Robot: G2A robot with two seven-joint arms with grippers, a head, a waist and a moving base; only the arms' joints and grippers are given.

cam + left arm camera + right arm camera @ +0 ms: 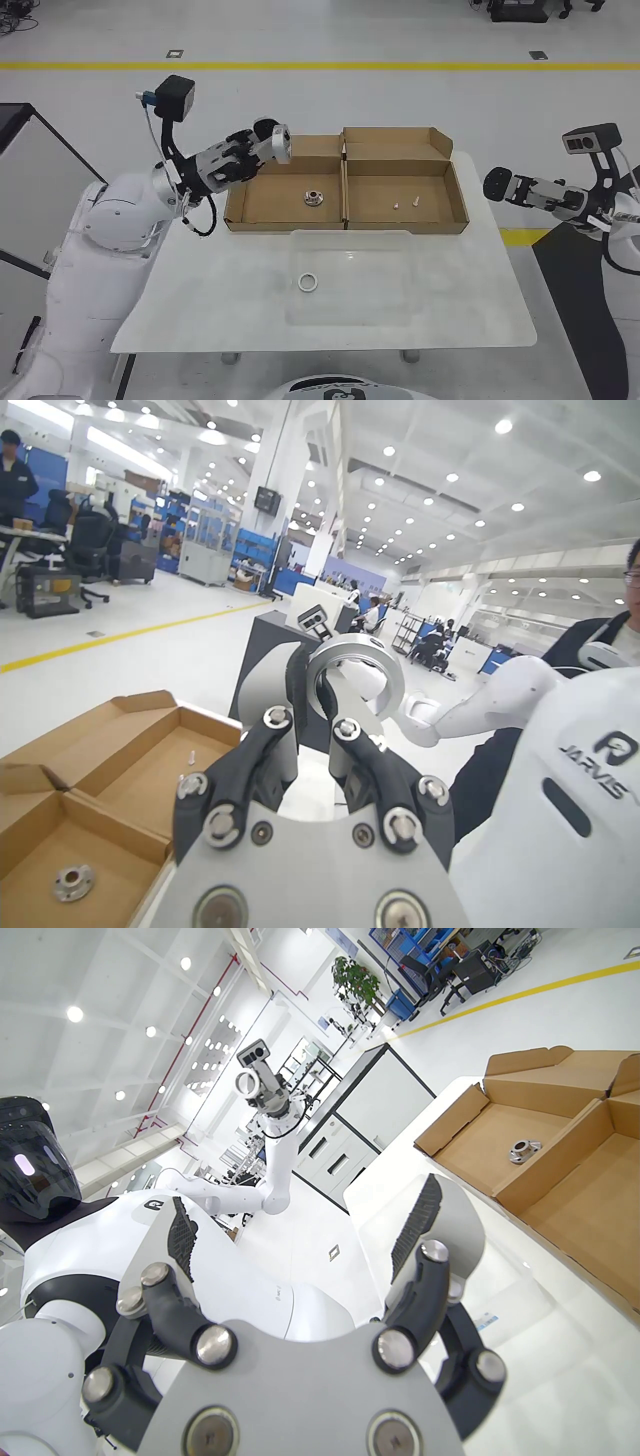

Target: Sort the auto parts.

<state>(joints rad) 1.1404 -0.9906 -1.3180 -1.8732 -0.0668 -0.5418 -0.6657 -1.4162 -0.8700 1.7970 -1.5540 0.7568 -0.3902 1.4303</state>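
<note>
My left gripper hangs in the air over the back left corner of the cardboard box, shut on a silver metal ring. In the left wrist view the ring stands upright, one edge pinched in that gripper. A flanged metal hub lies in the box's left compartment, and two small white pieces lie in the right one. A white ring rests in the clear tray. My right gripper is open and holds nothing, beyond the table's right edge; its own view shows the fingers spread.
The box's lid flaps stand open along the far side. The white table ends close to the tray's front. Bare tabletop lies left and right of the tray. A black-framed cabinet stands off to the left.
</note>
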